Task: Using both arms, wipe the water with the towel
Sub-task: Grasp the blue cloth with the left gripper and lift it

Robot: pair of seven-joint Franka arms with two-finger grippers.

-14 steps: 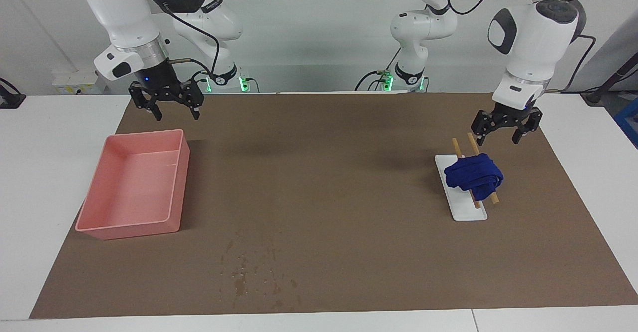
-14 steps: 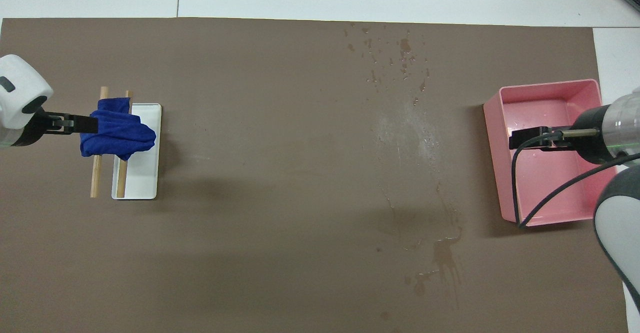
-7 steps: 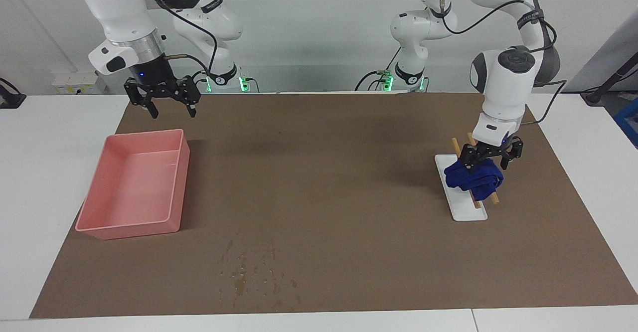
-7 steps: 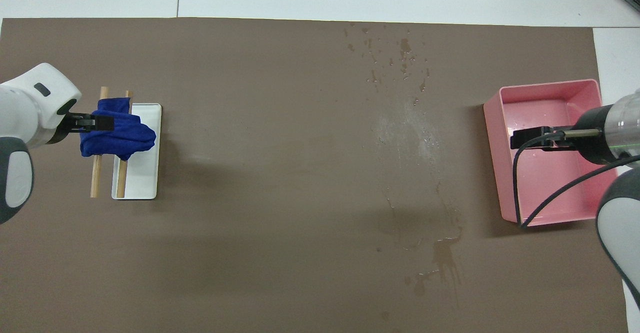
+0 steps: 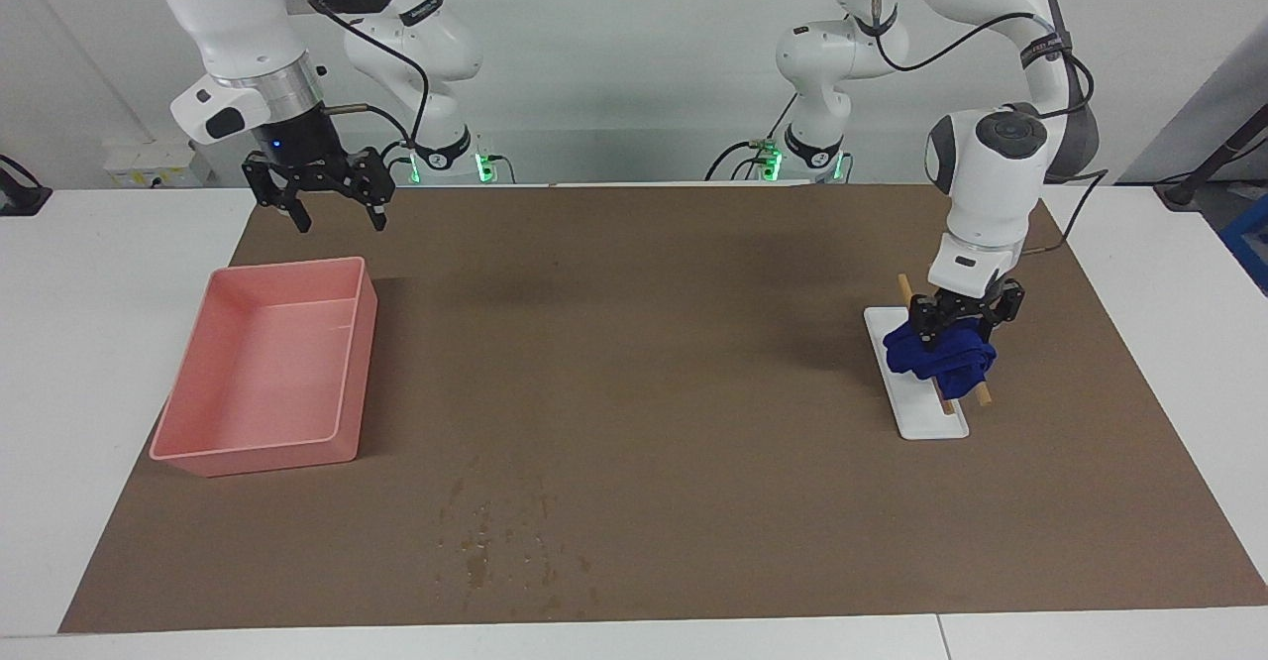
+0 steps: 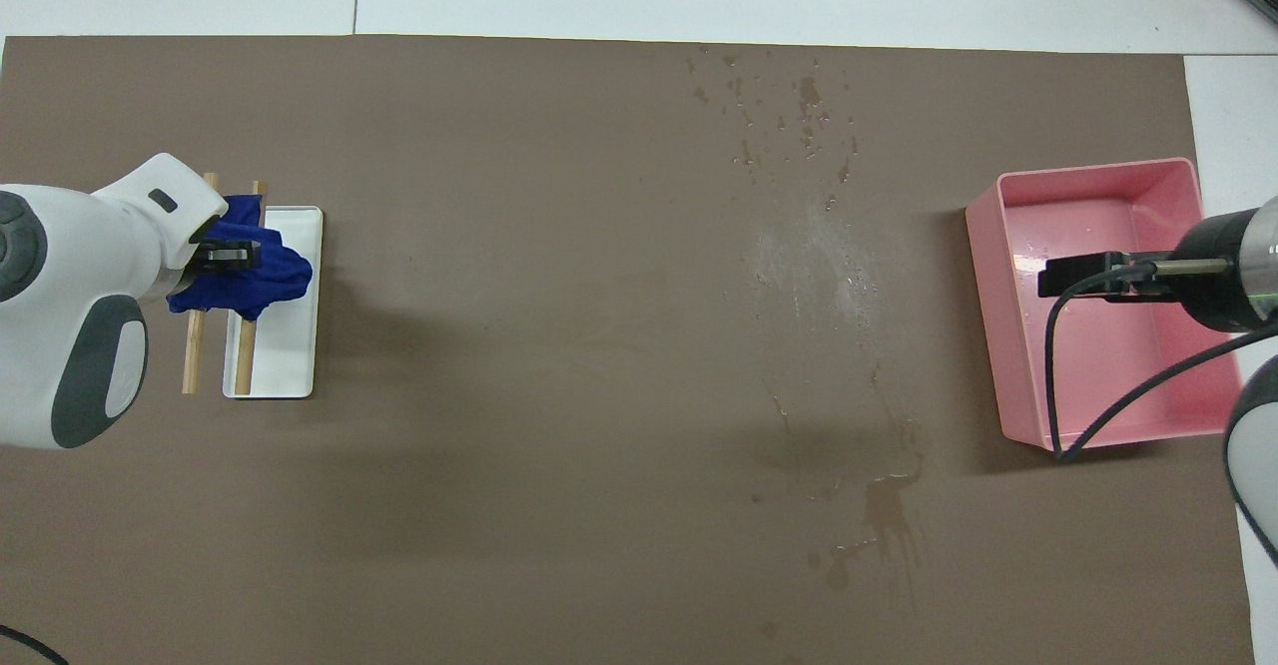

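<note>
1. Biggest change over the last second: the left gripper (image 5: pixel 957 335) went from hanging up in the air above the white rack (image 5: pixel 931 422) to sitting right down on the towel (image 5: pixel 939 363), at the right of the facing view. In the overhead view its wrist now covers part of the cloth at the far left of the frame.

2. The claw looked spread when it was up. Now its fingers are pushed into the top of the blue bunch and look to be pinching in on it. Can't honestly tell whether the grip is fully set yet, since the cloth hides the tips.

3. The towel hasn't gone anywhere. It's draped in a bunch over the two wooden sticks (image 5: pixel 983 397) of the rack, same spot as before.

4. The right gripper (image 5: pixel 334 214) waits at the upper left of the facing view, claw wide apart, nothing in it. It has drifted a bit but is basically parked above the pink tray (image 5: pixel 188 447).

5. The water (image 5: pixel 505 536) is untouched: dark specks on the brown mat (image 5: pixel 644 343) at the bottom centre of the facing view, top centre of the overhead view (image 6: pixel 779 111).

6. My read: we're at the pick-up step. No wiping yet, so the task has barely started. Next up is probably lifting the cloth clear of the sticks without dragging the rack along.
</note>
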